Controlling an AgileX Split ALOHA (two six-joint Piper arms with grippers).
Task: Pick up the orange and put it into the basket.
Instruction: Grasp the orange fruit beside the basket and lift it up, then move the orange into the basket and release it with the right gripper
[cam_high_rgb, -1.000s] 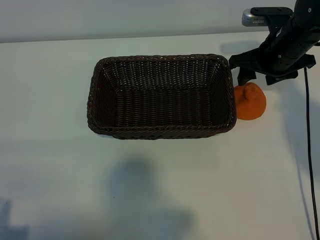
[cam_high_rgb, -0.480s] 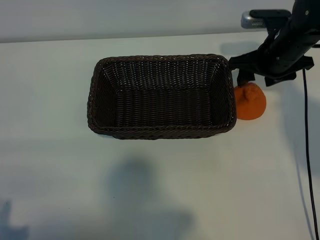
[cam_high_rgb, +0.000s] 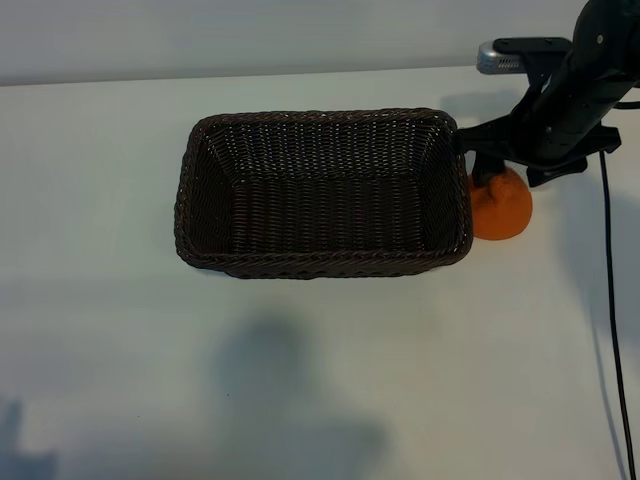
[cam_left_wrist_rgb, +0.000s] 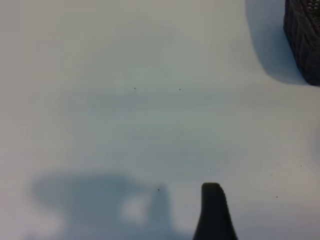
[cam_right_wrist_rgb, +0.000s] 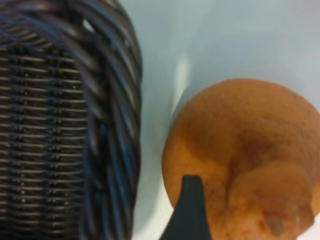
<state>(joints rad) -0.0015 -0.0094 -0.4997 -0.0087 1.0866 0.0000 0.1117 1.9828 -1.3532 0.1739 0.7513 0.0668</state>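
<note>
Orange (cam_high_rgb: 503, 210) is not yet held; right gripper (cam_high_rgb: 520, 170) sits directly above it, pointing steeply down, jaws spread wide, so the step in hand looks like the reach-and-straddle before the grasp; in the exterior view the gripper body hides the far, upper part of the fruit and one dark finger (cam_high_rgb: 488, 172) hangs at its basket-side shoulder; in the right wrist view that finger (cam_right_wrist_rgb: 187, 212) lies across the fruit's near flank, with the knobby stem bump (cam_right_wrist_rgb: 272, 202) just beside it, so the jaws seem centred near the bump rather than around the widest girth; contact I cannot confirm; next move, as I judge it: drop a bit lower so the pads bracket the body, shut, lift clear of the rim, carry across to the basket (cam_high_rgb: 190, 190) and let go over the bare woven floor; watch the gap: the orange rests on the white table (cam_high_rgb: 320, 380) just beside the basket's right-hand short wall, a thin strip of table between them in the wrist view, so the basket-side finger has little room and may snag the braided rim (cam_right_wrist_rgb: 120, 90); left gripper (cam_left_wrist_rgb: 214, 212) is parked well away over bare table, fingers apart, nothing between them, only a basket corner (cam_left_wrist_rgb: 304, 40) in its view.
</note>
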